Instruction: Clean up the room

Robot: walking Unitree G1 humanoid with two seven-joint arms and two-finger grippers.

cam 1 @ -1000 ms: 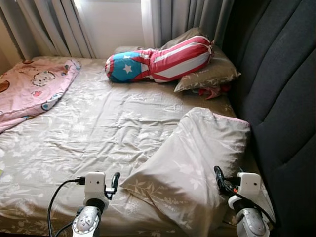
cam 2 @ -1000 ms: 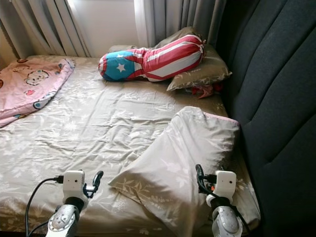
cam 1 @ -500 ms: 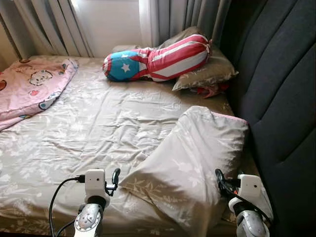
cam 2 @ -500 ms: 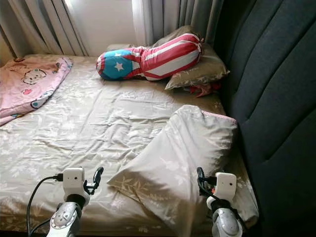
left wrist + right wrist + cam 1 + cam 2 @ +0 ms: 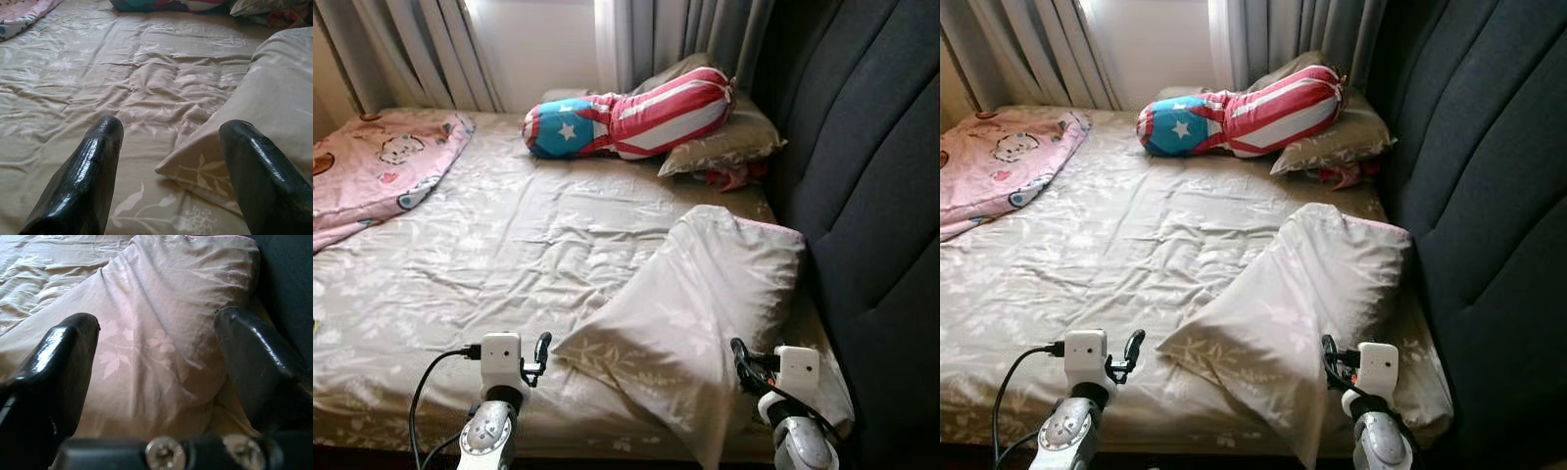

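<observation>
Right now both arms are raised low over the near edge of a wide bed covered by a wrinkled beige sheet with a pale leaf print (image 5: 509,255). Over on the robot's right, a large beige leaf-print pillow (image 5: 695,313) lies skewed across the mattress, its far end pushed up against the dark grey padded headboard (image 5: 871,196) and its near corner pointing toward the left arm. The right gripper (image 5: 156,367) hovers just above that pillow's near end with its two black fingers (image 5: 58,362) spread wide, not touching the fabric. The left gripper (image 5: 168,161) hangs over bare sheet just beside the pillow's near corner, fingers (image 5: 88,171) also wide apart, nothing between them. Up at the far end, a red, white and blue bolster cushion with white stars and stripes (image 5: 626,113) lies partly across a second beige pillow (image 5: 724,147), and something small and red (image 5: 729,178) is tucked under that pillow against the headboard. Off to the robot's left, a pink quilt with cartoon prints (image 5: 372,171) is bunched at the far corner. Grey curtains (image 5: 675,39) hang behind the bed on either side of a bright window.
</observation>
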